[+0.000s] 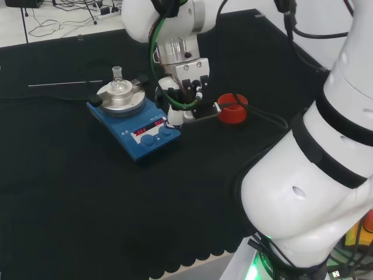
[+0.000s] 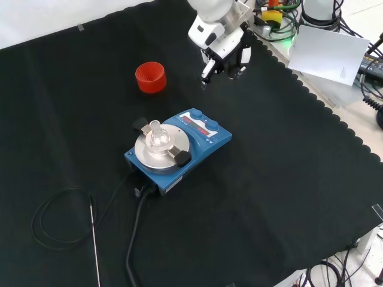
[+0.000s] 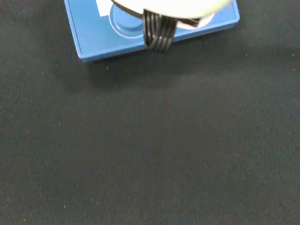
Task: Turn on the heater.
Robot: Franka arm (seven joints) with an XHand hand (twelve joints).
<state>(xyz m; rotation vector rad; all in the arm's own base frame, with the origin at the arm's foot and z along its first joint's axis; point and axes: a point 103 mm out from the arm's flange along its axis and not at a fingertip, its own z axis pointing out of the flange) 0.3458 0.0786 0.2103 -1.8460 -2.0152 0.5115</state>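
Note:
The blue heater (image 1: 137, 142) stands on the black cloth, with a small clear flask (image 1: 118, 84) on its round metal plate. Two blue knobs and red lit displays sit on its front panel (image 2: 202, 124). My hand (image 1: 185, 81) hangs just to the right of the heater's knob end in the head view. One white finger (image 1: 175, 114) stretches down beside the right knob in that view, but it does not touch it. In the front view my hand (image 2: 224, 46) is beyond the heater (image 2: 206, 142) and raised. The wrist view shows a black ribbed finger pad (image 3: 159, 35) before the heater's front (image 3: 93, 35).
A red ribbed ring stand (image 1: 233, 109) (image 2: 150, 77) lies on the cloth to the left of my hand in the front view. A black cable (image 2: 60, 221) loops away from the heater, and a thin metal rod (image 2: 94, 245) lies near it. The cloth's scalloped edge (image 2: 335, 119) runs on the front view's right.

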